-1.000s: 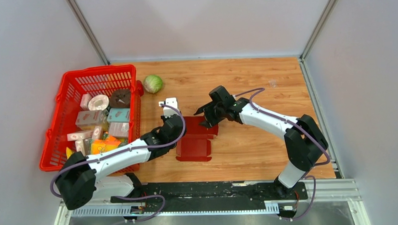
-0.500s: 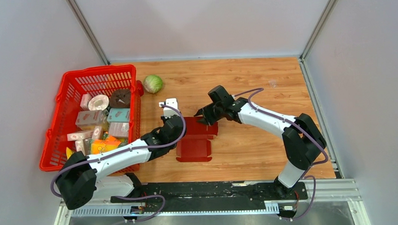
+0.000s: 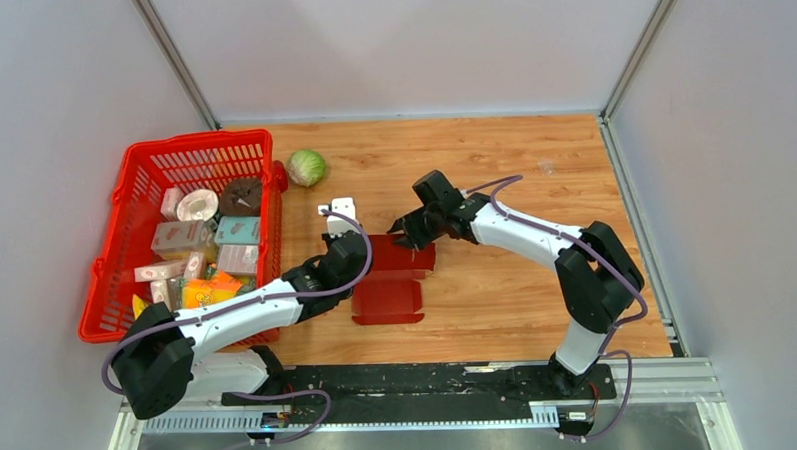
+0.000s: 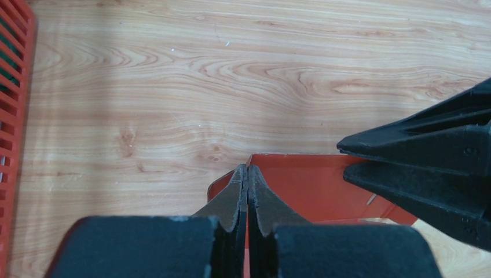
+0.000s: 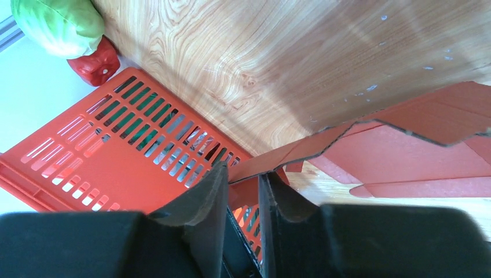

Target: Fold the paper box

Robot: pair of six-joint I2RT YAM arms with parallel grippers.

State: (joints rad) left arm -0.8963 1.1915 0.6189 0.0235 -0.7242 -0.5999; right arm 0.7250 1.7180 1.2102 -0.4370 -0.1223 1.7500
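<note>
You had a wood-grain worktop [image 3: 492, 162] walled in by pale grey panels [image 3: 408, 45]. The paper box [image 3: 389, 293] lay mid-worktop, its long axis running near to far, its far end tilted up. Your right gripper [image 5: 243, 174] was closing on that raised flap, with a narrow gap still left. Your left gripper [image 4: 248, 171] was pressed fully closed at the box's left edge; you could not tell whether it held card.

From above, the right end effector [image 3: 407, 237] hides the far flap of the paper box [image 3: 390, 290]; print on cartons [image 3: 180, 237] in the basket [image 3: 196, 139] is too small to read.
</note>
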